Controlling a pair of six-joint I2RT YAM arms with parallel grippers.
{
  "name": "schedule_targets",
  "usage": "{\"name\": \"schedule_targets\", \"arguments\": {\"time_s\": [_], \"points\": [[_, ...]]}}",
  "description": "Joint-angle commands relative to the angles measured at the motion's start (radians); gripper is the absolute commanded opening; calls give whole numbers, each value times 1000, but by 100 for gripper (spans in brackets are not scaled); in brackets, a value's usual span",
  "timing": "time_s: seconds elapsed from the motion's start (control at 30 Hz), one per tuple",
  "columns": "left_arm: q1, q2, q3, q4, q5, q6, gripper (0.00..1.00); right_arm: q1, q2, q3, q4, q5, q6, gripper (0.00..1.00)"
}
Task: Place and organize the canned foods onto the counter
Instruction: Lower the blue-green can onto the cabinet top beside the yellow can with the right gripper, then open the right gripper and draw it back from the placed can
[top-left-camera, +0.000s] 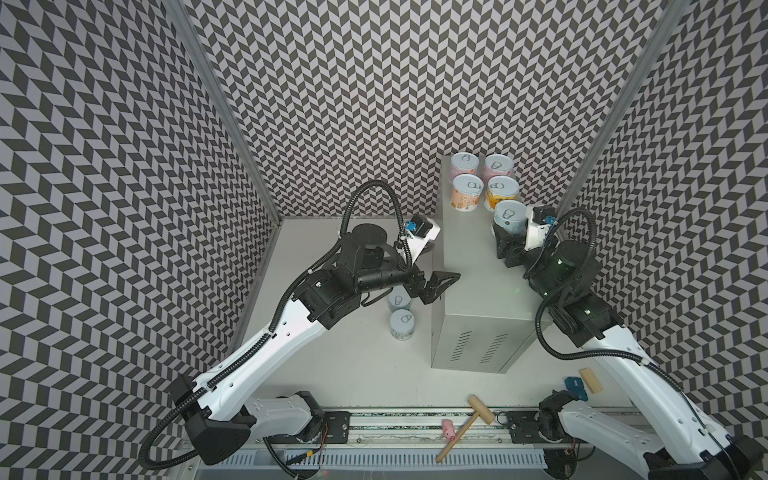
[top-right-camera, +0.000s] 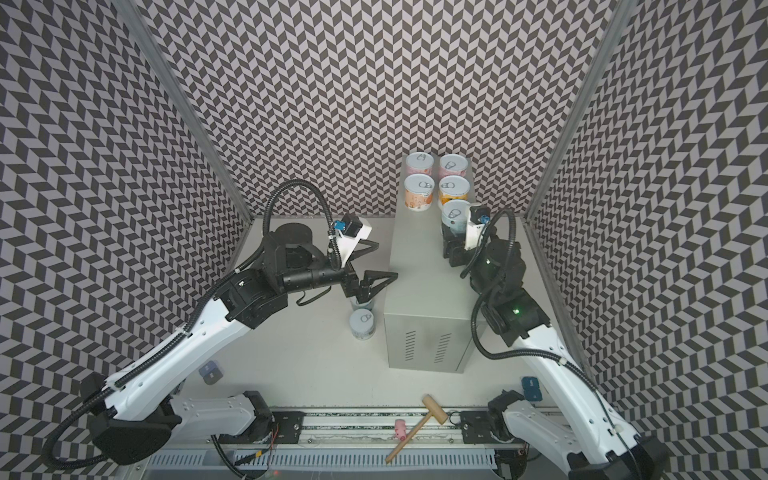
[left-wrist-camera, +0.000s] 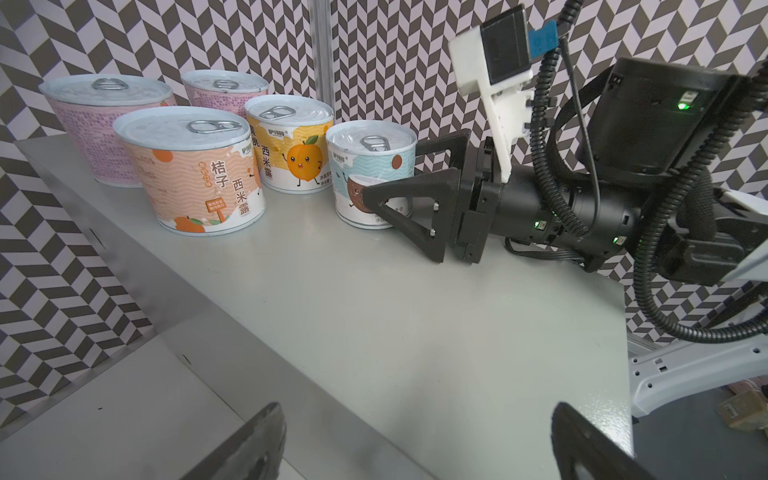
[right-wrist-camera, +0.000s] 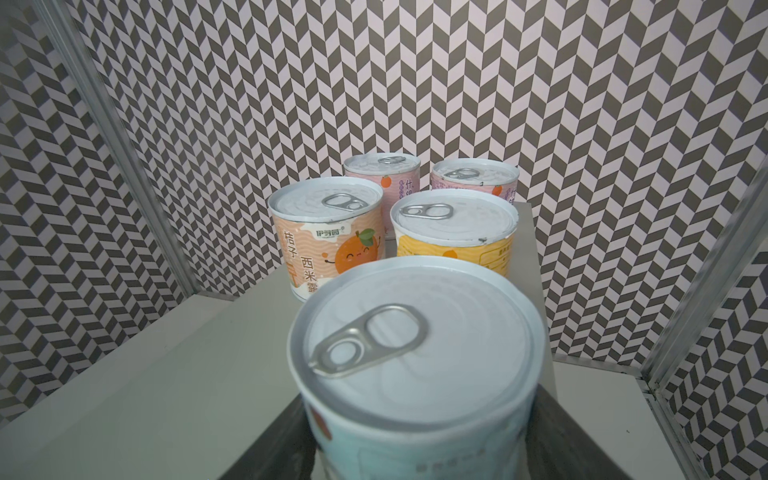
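Note:
The counter is a tall grey cabinet; its top carries four cans at the back: two pink and two orange-yellow. In front of them stands a light blue can, upright on the counter top, with my right gripper opening around it. My left gripper hangs open and empty over the counter's left edge, its fingertips wide apart. Two more light blue cans stand on the white table left of the counter: one in the open, one partly under my left wrist.
A wooden mallet and a small pink toy lie by the front rail. A wooden block and a blue piece sit near the right arm's base. Patterned walls close in three sides.

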Motion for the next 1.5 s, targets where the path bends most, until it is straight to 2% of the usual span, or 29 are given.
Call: {"name": "schedule_targets", "arguments": {"time_s": [0.0, 0.3, 0.53, 0.7, 0.87, 1.03, 1.47], "points": [[-6, -6, 24, 15, -8, 18, 100, -12, 32, -26, 30, -30, 3, 77], [-6, -15, 15, 19, -13, 20, 100, -13, -17, 14, -39, -83, 20, 99], [-6, -40, -10, 32, -7, 18, 100, -46, -42, 220, -223, -77, 117, 99], [-9, -73, -28, 32, -3, 17, 100, -126, -5, 342, -294, -104, 168, 99], [-46, -79, -16, 2, -33, 37, 100, -301, 37, 388, -311, -263, 235, 99], [-63, -82, -18, -2, -48, 43, 100, -428, 44, 351, -299, -376, 277, 99], [-63, -71, -19, 4, -40, 41, 100, -463, 46, 171, -218, -441, 280, 99]]}}
